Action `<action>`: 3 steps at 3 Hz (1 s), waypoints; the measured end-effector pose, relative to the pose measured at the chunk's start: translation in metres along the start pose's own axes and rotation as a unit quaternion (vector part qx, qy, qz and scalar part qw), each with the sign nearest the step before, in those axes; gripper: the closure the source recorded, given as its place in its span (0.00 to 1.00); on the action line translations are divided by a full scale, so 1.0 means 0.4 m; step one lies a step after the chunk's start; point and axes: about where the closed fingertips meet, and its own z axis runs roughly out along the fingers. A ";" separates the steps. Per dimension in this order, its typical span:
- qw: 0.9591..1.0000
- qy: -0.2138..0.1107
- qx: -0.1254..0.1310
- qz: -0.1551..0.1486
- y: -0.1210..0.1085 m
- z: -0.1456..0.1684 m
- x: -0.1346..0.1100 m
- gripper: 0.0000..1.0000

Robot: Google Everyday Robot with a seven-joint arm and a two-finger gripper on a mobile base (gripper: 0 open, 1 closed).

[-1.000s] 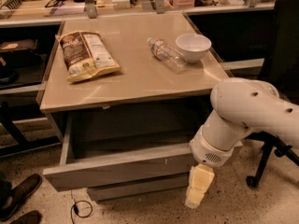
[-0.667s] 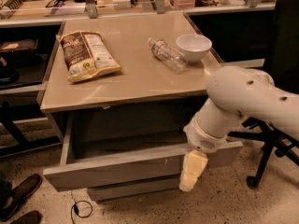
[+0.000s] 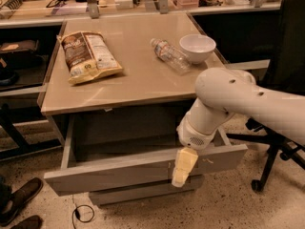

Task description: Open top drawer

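The drawer (image 3: 119, 170), standing well out under the worktop (image 3: 143, 80), looks rigid, light and handle-less, so its front's top lip is the likeliest hold; the tool (image 3: 183, 168) hangs over that front, spread or pressed together I cannot tell.

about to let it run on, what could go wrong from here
The wide grey top drawer is already pulled far out; more pull might drag it off its runners. The yellowish gripper hangs at its front panel and could snag there. A jolt might roll the clear plastic bottle, lying on its side, off the tan tabletop.
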 end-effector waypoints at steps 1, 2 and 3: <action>0.999 0.011 -0.033 -0.002 0.035 0.062 -0.009 0.00; 0.998 0.029 -0.061 0.009 0.070 0.098 0.017 0.00; 0.995 0.033 -0.089 0.012 0.108 0.115 0.025 0.00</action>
